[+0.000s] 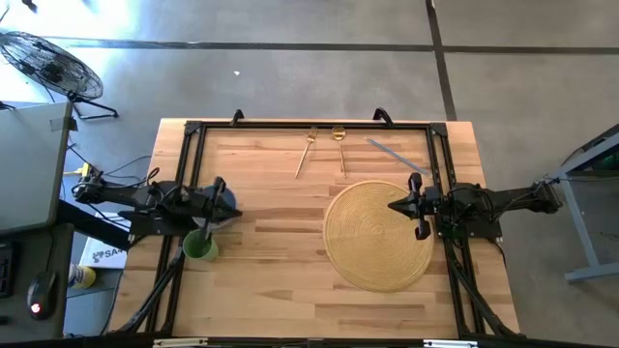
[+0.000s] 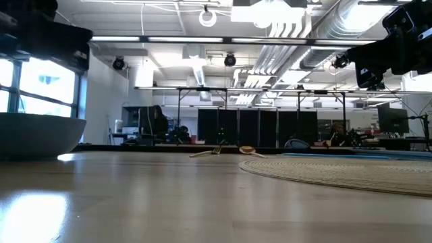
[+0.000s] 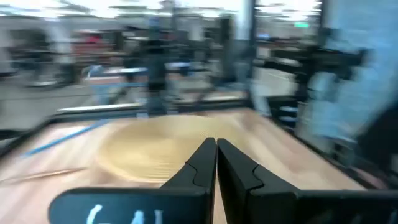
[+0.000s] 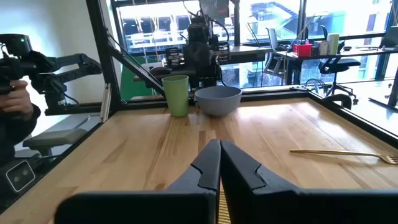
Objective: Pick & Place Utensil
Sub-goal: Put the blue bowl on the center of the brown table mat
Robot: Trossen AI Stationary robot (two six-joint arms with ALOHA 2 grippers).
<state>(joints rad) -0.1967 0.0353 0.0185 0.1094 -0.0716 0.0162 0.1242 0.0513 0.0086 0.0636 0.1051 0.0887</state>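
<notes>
both tools are pressed shut and carry nothing. the right tool point(image 1: 406, 206) hangs over the right edge of the mat point(image 1: 372, 242), its fingers point(image 4: 214, 163) closed tip to tip and pointing across the desk point(image 1: 280, 271) toward the left arm. the left tool point(image 1: 221, 198) is moving at the left side, above the bowl point(image 4: 217, 99) and just beside the green cup point(image 1: 200, 245), also closed on air.

the utensils lie untouched at the far edge of the desk, past the mat: a gold fork point(image 1: 307, 151) and a gold spoon point(image 1: 339, 147) side by side, and a grey piece point(image 1: 395, 156), perhaps a knife, angled off to their right. in the right wrist view the fork point(image 4: 339, 152) lies flat on the wood, off to the side of the closed fingers.

the step in hand looks like the reach for a utensil, barely begun. the right arm is the nearer one. to do it well, it should open before descending, line its fingers across the thin handle rather than along it, and come down at mid-handle so the piece does not tip. the metal lies flat, so the tips must reach right to the wood. fork and spoon lie close, so pick a spot where they are apart.
</notes>
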